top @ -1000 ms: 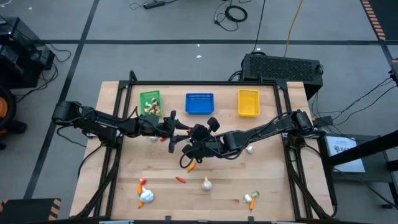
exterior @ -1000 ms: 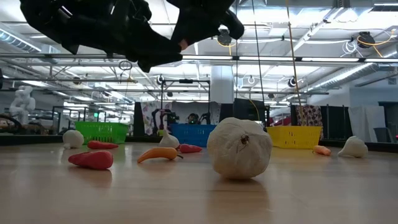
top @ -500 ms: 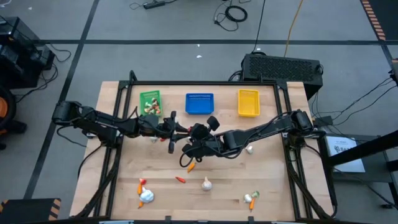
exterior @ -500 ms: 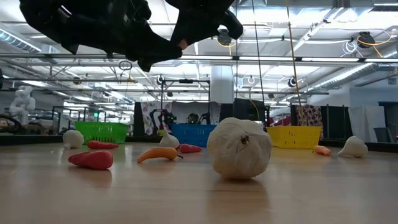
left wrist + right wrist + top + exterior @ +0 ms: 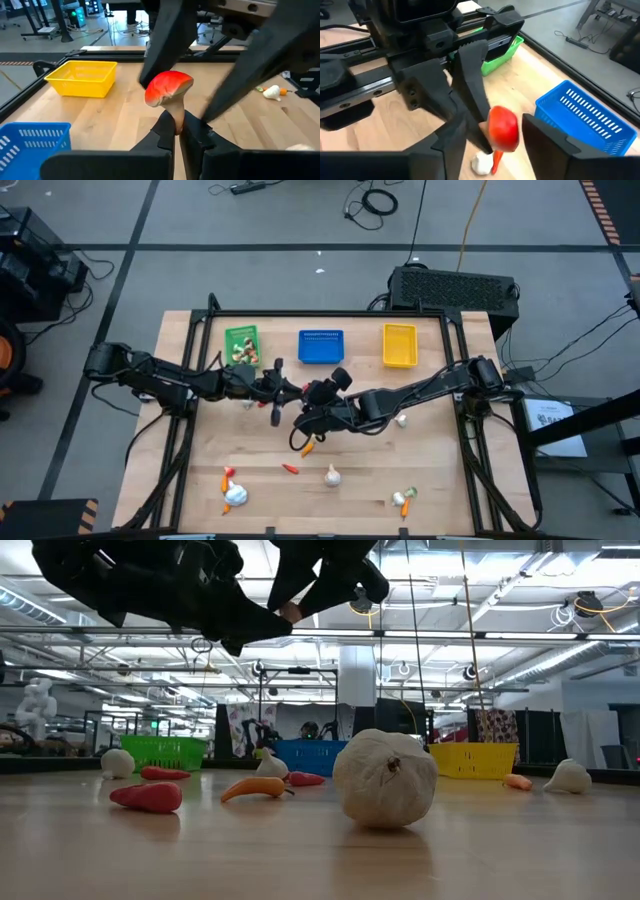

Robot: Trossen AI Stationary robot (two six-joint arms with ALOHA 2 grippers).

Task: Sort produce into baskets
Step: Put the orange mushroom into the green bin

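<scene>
Above the table's centre, the left gripper [image 5: 175, 131] pinches a red-capped mushroom [image 5: 167, 89] between the right gripper's [image 5: 492, 131] spread fingers.

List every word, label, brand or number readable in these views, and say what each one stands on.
No text can be read in any view.
White sheet beside the table's right edge, high view: dark print, too small to read.
Green sign in the room behind, low view: too blurred to read.
Green basket, blue basket, yellow basket: no lettering visible.
</scene>
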